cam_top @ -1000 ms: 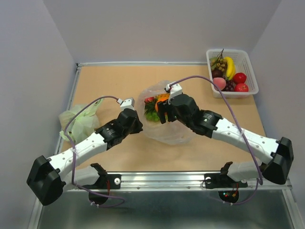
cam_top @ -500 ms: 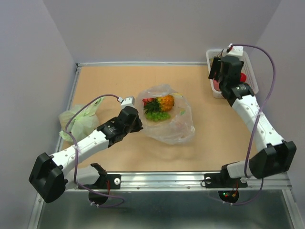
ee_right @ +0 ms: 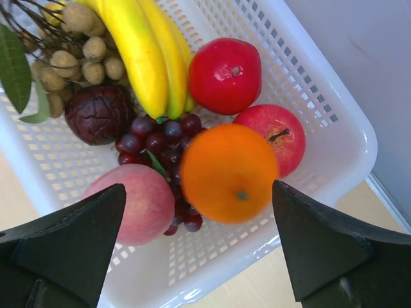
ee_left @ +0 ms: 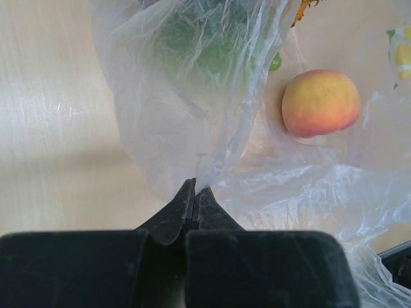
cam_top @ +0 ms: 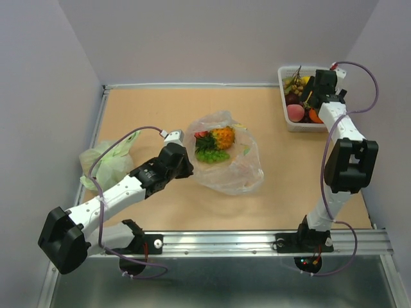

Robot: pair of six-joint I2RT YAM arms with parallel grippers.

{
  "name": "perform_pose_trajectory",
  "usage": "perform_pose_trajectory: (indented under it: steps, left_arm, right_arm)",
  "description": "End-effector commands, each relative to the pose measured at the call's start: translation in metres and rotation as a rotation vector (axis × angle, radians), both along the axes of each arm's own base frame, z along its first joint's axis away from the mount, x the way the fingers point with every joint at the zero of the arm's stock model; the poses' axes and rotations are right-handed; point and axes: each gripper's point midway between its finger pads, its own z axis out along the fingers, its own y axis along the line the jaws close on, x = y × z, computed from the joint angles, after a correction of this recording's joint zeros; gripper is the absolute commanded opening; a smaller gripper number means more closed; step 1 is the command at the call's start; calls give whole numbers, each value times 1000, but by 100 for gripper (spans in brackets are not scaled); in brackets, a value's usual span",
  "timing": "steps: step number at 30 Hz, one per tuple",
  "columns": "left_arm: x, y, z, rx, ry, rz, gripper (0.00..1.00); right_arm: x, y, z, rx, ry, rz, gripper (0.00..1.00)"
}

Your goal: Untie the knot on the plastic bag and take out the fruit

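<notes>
The clear plastic bag (cam_top: 226, 168) lies open and crumpled at the table's middle. Inside it I see a small pineapple (cam_top: 224, 136) with its green crown (cam_top: 211, 154) and a small red fruit (cam_top: 201, 135). A peach (ee_left: 320, 102) lies uncovered in the bag's opening in the left wrist view. No knot shows. My left gripper (cam_top: 191, 168) is shut on a fold of the bag's film (ee_left: 212, 147) at its left edge. My right gripper (cam_top: 313, 102) is open above the white basket (cam_top: 292, 127). An orange (ee_right: 229, 172) lies blurred between and below its fingers, on the basket's fruit.
The basket (ee_right: 359, 144) at the back right holds a banana (ee_right: 144, 58), grapes (ee_right: 160, 138), a peach (ee_right: 131, 202), two red fruits (ee_right: 225, 76) and small brown fruits (ee_right: 70, 38). A pale green bag (cam_top: 106, 163) lies at the left edge, beside the left arm.
My right arm has swung from the bag to the basket with the orange, and its jaws now stand open with the orange below them. The left gripper has stayed on the film.
</notes>
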Motion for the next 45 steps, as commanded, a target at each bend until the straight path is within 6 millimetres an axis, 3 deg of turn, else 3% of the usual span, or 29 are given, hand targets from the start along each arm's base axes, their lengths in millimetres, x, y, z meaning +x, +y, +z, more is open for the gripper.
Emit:
perform_pose_trajectory:
  steps: [1,5,7,8,9,10,11,13,14,15,16,17,23,27,31,35,40,45]
  left_arm:
    - [8,-8,29,-52,-77,-24,0]
    - [11,-11,30,-54,-86,-31,0]
    - [14,-10,32,-49,-96,-18,0]
    - [16,-9,33,-47,-100,-7,0]
    - [17,-9,35,-46,-105,-2,0]
    - [18,-9,35,-49,-107,0,0]
    - [19,-9,36,-50,-111,10,0]
    - [20,-8,38,-54,-115,18,0]
    - [20,-8,39,-59,-118,23,0]
    - [22,-6,39,-57,-123,34,0]
    - [22,-6,39,-56,-124,36,0]
    - [23,-6,37,-55,-122,36,0]
    - [25,-11,32,-43,-100,21,0]
    - [25,-13,31,-52,-92,22,0]
    - [23,-15,28,-55,-78,13,0]
    - [20,-17,25,-59,-66,3,0]
    - [19,-19,28,-66,-75,-15,0]
    - [15,-21,28,-69,-76,-50,0]
  right_arm:
    - [12,11,92,5,-224,48,100]
    - [-3,43,105,49,-239,200,100]
    - [-18,83,114,70,-249,347,100]
    - [-33,115,120,66,-252,441,100]
    - [-34,134,120,73,-250,482,100]
    - [-50,153,127,54,-260,548,100]
    - [-64,190,130,58,-262,639,98]
    - [-88,228,124,79,-249,742,96]
    - [-107,244,137,87,-284,794,94]
    - [-126,276,130,110,-266,882,93]
    - [-140,292,138,122,-283,934,92]
    - [-166,321,135,141,-271,1033,92]
    - [-255,399,114,156,-189,1322,91]
    - [-266,416,86,185,-102,1346,91]
    - [-261,433,59,183,-17,1353,88]
    - [-249,437,30,149,57,1303,83]
    - [-225,419,-13,60,135,1126,78]
    - [-199,367,-52,37,209,923,76]
